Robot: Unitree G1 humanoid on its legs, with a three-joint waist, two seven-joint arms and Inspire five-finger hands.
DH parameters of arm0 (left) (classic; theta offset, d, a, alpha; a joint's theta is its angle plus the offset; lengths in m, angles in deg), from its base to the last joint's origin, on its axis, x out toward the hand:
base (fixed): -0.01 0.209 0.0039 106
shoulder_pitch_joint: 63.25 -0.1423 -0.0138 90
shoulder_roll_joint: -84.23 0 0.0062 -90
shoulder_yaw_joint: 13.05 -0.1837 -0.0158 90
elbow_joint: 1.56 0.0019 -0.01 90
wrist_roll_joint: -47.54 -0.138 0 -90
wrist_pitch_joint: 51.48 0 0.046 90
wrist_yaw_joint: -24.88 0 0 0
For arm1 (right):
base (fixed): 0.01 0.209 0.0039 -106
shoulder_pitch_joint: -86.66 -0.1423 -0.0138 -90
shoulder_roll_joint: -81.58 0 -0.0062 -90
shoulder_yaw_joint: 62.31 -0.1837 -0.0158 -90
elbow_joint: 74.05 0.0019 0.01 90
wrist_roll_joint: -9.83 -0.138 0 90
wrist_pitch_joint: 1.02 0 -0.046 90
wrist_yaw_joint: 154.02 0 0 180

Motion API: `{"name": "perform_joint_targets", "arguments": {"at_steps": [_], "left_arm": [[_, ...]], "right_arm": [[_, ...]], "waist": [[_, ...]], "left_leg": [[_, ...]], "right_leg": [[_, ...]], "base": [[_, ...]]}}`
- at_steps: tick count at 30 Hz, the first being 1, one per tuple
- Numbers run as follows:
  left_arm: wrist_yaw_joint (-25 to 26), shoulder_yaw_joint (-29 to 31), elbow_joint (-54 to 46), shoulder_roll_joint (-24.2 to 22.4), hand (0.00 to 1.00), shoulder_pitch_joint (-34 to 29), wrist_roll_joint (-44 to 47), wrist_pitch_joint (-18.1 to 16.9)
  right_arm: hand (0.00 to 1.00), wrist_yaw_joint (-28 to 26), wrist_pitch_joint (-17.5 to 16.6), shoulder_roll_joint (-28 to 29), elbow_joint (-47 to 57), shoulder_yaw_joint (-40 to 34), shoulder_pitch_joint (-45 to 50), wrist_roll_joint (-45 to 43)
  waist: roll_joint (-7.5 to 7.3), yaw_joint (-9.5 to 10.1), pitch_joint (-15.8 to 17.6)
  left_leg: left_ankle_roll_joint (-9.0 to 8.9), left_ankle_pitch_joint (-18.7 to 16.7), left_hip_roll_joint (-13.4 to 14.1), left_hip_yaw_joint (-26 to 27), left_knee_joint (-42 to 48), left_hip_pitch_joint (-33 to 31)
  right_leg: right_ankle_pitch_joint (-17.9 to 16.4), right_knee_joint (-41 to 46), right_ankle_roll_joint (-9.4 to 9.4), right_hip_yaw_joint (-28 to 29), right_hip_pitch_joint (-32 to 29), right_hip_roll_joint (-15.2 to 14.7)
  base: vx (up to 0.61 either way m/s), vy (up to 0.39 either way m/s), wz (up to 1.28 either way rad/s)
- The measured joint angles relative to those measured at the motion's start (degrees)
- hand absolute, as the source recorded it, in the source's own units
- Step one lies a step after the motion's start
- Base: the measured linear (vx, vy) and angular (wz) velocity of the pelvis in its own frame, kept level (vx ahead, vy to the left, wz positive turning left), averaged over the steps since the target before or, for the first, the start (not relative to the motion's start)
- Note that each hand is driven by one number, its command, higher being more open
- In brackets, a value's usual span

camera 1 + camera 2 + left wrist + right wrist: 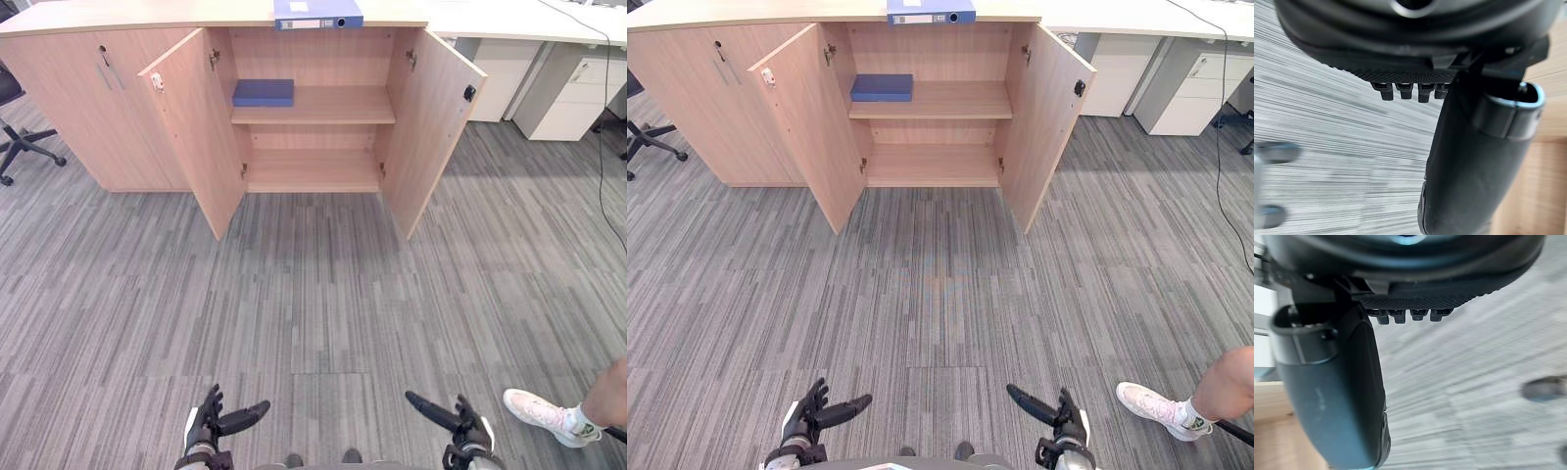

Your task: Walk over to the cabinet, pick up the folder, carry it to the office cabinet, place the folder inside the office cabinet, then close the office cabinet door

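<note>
A blue lever-arch folder [317, 14] lies flat on top of the low wooden office cabinet [59, 73] straight ahead, across the carpet. Both cabinet doors, left [196, 127] and right [431, 127], stand wide open. Inside, a flat dark-blue folder [264, 92] rests at the left of the upper shelf [333, 106]; the bottom shelf is bare. My left hand [208, 423] and right hand [460, 426] hang low near me, far from the cabinet, open and holding nothing. The thumbs [1469, 161] [1337, 396] stand out straight in the wrist views.
A person's leg and white shoe [544, 413] stand on the carpet close to my right. An office chair base [20, 147] sits at the far left. White drawer units [578, 93] stand under a desk at the far right. Grey carpet [313, 294] stretches between me and the cabinet.
</note>
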Motion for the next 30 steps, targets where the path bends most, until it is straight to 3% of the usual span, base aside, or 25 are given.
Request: {"name": "perform_joint_targets", "arguments": {"at_steps": [12, 13, 16, 18, 20, 22, 23, 25, 28, 29, 30], "left_arm": [[-1.9, 1.7, -6.8, 0.1, 1.00, -2.1, 0.1, -0.1], [-1.9, 1.7, -7.6, 0.0, 1.00, -2.1, 0.1, -0.1], [-1.7, 1.7, -9.6, -0.7, 1.00, -2.4, 0.5, -0.1], [-1.7, 1.6, -11.3, -1.5, 1.00, -2.5, 0.6, -0.1], [-1.7, 1.6, -12.3, -1.6, 1.00, -2.4, 0.6, -0.1], [-1.5, 1.6, -13.8, -1.5, 1.00, -2.2, 0.6, -0.1], [-1.2, 1.5, -13.9, -1.5, 1.00, -2.2, 0.6, 0.0], [-0.7, 0.7, -14.0, -0.5, 1.00, -1.8, 0.6, 0.1], [0.1, -1.5, -14.0, 1.1, 1.00, -1.1, 0.6, 0.1], [0.3, -1.9, -14.0, 1.3, 1.00, 0.4, 0.6, 0.1], [0.5, -2.0, -13.7, 1.0, 1.00, 2.6, 0.8, 0.0]], "right_arm": [[1.00, -2.0, -0.3, -1.6, 6.2, -0.3, -0.4, 4.4], [1.00, -2.0, -0.3, -1.6, 6.9, -0.1, -0.4, 4.4], [1.00, -1.9, -0.3, -1.7, 7.1, 0.0, -1.3, 4.4], [1.00, -1.7, -0.3, -1.8, 7.1, 0.0, -1.3, 4.3], [1.00, -1.2, -0.3, -1.8, 7.1, 0.0, -1.4, 4.3], [1.00, -1.0, -0.3, -1.7, 7.1, 0.3, -2.2, 4.1], [1.00, -1.0, -0.3, -1.5, 7.1, 0.6, -2.6, 3.8], [1.00, -1.0, -0.2, -1.2, 7.8, 1.6, -3.0, 3.8], [1.00, -0.9, -0.2, -1.2, 9.6, 3.0, -1.6, 3.8], [1.00, -0.8, -0.3, -1.5, 10.5, 3.3, -2.0, 3.8], [1.00, -0.7, -0.3, -2.5, 10.6, 4.3, -3.2, 3.9]], "waist": [[0.72, -0.07, 2.3], [0.70, -0.06, 2.4], [1.04, 0.01, 2.9], [1.68, 0.01, 3.3], [1.98, 0.01, 3.4], [1.71, 0.16, 3.9], [2.04, 0.47, 4.5], [2.01, -0.18, 6.2], [2.49, -0.49, 7.0], [3.22, -1.43, 7.6], [4.93, -2.26, 9.4]], "left_leg": [[-1.36, -0.9, 0.0, 0.3, 0.0, -0.5], [-2.02, -1.4, 0.0, 0.6, 0.8, -1.4], [-1.76, -3.6, 0.0, 1.0, 4.3, -4.0], [-0.51, -6.3, 0.3, 1.0, 7.7, -6.0], [0.32, -8.2, 0.5, 1.3, 10.7, -8.1], [1.13, -11.2, 0.3, 1.8, 14.4, -9.9], [1.56, -12.4, 0.3, 2.1, 14.7, -9.3], [2.73, -13.1, 0.1, 1.6, 14.1, -6.0], [2.56, -14.4, 0.2, 0.3, 10.6, 0.2], [2.23, -14.6, 1.2, -0.9, 8.7, 2.1], [1.42, -14.9, 3.4, -2.0, 7.4, 4.4]], "right_leg": [[-0.2, -0.7, 0.30, -0.3, 0.0, -0.1], [-0.3, -0.7, 0.43, -0.3, -0.6, -0.3], [-0.7, -0.5, 0.92, -0.3, -1.5, -0.5], [-2.3, 1.0, 1.31, -1.0, -2.3, -0.6], [-4.8, 4.7, 1.84, -1.3, -4.6, -1.0], [-9.5, 14.4, 3.06, -1.3, -9.5, -2.1], [-10.7, 22.8, 4.28, -1.6, -13.3, -2.8], [-12.2, 38.9, 4.43, -3.4, -20.2, -4.0], [-14.6, 38.8, 2.53, -4.9, -25.8, -4.0], [-14.3, 36.0, 2.12, -5.6, -29.3, -3.1], [-11.4, 29.6, 0.81, -6.5, -31.6, -1.5]], "base": [[0.03, 0.005, 0.01], [0.00, 0.000, 0.00], [0.00, 0.001, 0.01], [0.03, 0.029, 0.09], [0.06, 0.042, 0.11], [0.13, 0.061, -0.10], [0.16, 0.085, -0.26], [0.23, 0.074, -0.02], [0.45, 0.027, 0.22], [0.63, -0.055, 0.54], [0.53, -0.071, 0.57]]}}
